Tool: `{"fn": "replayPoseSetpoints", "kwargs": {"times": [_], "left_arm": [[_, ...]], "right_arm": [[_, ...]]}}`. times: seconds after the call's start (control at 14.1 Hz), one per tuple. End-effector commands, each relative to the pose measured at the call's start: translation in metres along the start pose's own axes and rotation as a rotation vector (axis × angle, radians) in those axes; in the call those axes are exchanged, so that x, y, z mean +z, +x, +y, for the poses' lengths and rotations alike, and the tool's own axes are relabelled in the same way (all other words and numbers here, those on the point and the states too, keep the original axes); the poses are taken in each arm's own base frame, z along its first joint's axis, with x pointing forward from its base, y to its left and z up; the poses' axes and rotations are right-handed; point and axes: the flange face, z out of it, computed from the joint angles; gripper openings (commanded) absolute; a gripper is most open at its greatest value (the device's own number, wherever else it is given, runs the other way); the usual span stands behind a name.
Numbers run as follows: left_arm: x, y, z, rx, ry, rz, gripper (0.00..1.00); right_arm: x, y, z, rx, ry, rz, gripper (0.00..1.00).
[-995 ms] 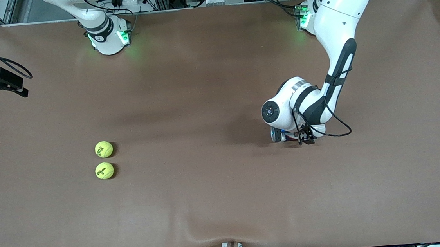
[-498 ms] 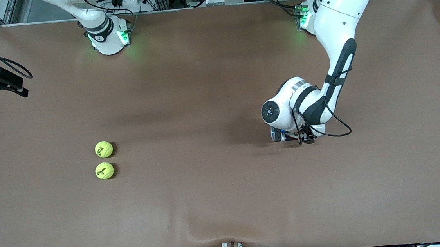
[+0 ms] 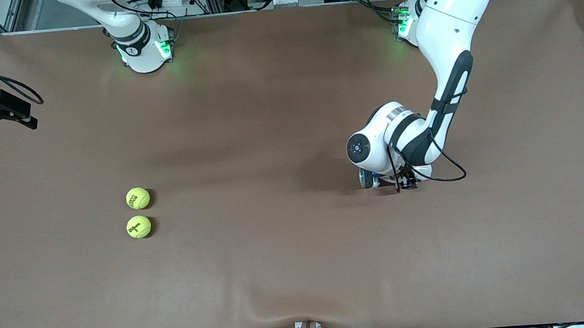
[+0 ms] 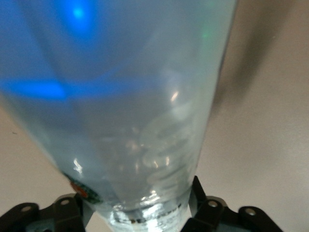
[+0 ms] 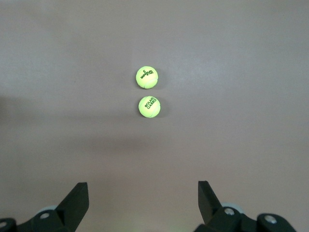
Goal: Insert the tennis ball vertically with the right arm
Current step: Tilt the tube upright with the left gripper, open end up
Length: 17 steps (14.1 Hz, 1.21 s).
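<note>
- Left gripper [image 4: 140, 212]: fingers closing around clear plastic tube [image 4: 125, 106]; hold upright on brown table [image 3: 300, 267].
- Right gripper [image 5: 143, 203]: fingers wide, empty, high above two yellow tennis balls [image 3: 137, 198] near right arm's end.
- Descend centred over one ball.

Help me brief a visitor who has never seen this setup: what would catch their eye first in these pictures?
Probably the two yellow tennis balls lying side by side on the brown table, toward the right arm's end. Next, the left end effector low over the table near the left arm's end, fingers on either side of a clear plastic tube that fills its wrist view. The right end effector waits open, high above the balls.
</note>
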Motion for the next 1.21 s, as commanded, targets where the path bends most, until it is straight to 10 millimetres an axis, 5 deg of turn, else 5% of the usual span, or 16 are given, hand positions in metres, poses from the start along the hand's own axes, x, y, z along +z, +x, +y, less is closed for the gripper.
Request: {"fn": "replayPoseSetpoints", "kwargs": {"times": [0.0, 0.92, 1.14], "left_arm": [[0.0, 0.004, 0.001, -0.001, 0.018, -0.003, 0.75], [-0.008, 0.004, 0.003, -0.012, 0.022, -0.013, 0.72], [-0.042, 0.005, -0.001, -0.033, 0.044, 0.031, 0.72]], "right_arm": [[-0.002, -0.004, 0.001, -0.009, 0.011, 0.005, 1.0], [-0.003, -0.004, 0.001, -0.009, 0.011, 0.006, 1.0], [-0.002, -0.005, 0.001, -0.009, 0.011, 0.003, 1.0]]}}
